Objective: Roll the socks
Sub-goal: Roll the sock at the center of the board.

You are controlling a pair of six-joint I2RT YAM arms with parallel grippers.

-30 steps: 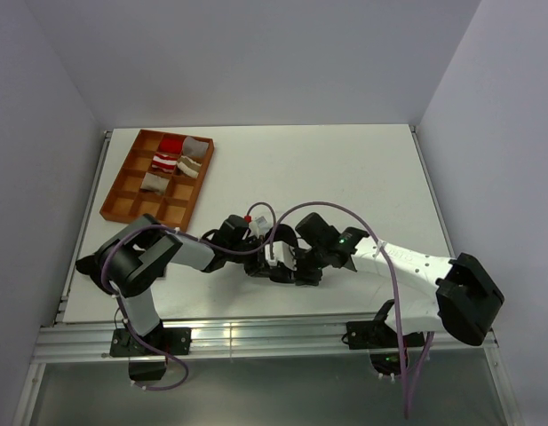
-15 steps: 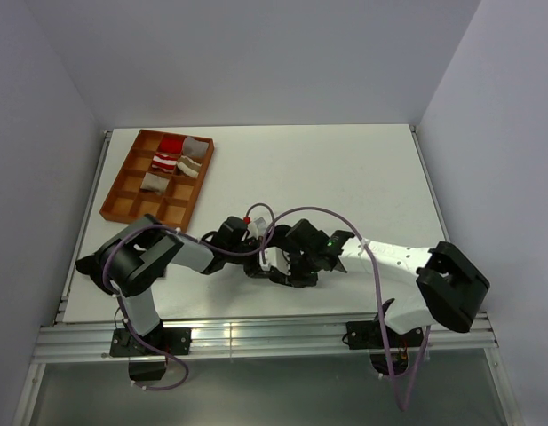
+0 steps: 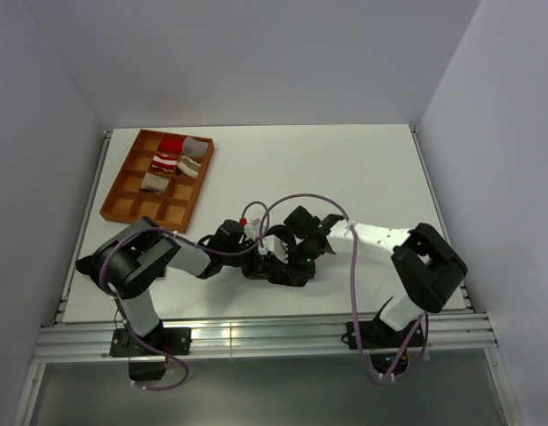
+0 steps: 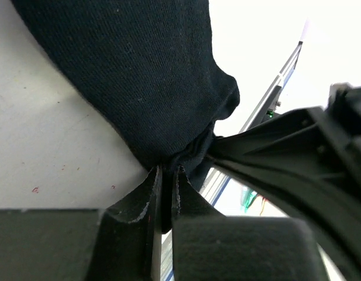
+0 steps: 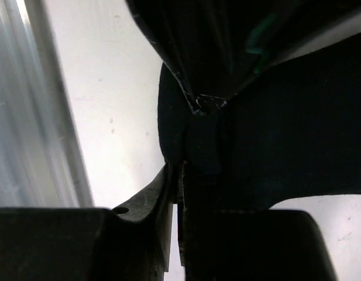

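a white surface (image 3: 371, 169) carries an orange tray (image 3: 119, 204) holding rolled socks (image 3: 173, 156). well apart from the tray, toward the arms' bases, lies the black sock (image 4: 151, 76); the left gripper (image 4: 166, 175) and the right gripper (image 5: 179, 175) each clamp its fabric.

From above I lose the black sock (image 4: 151, 76) beneath the left gripper (image 4: 167, 175) and right gripper (image 5: 179, 175); it is perhaps bunched.

Robot lab cell, white table (image 3: 362, 169) boxed by plain walls (image 3: 256, 62), aluminium rail (image 3: 256, 335) at its near edge
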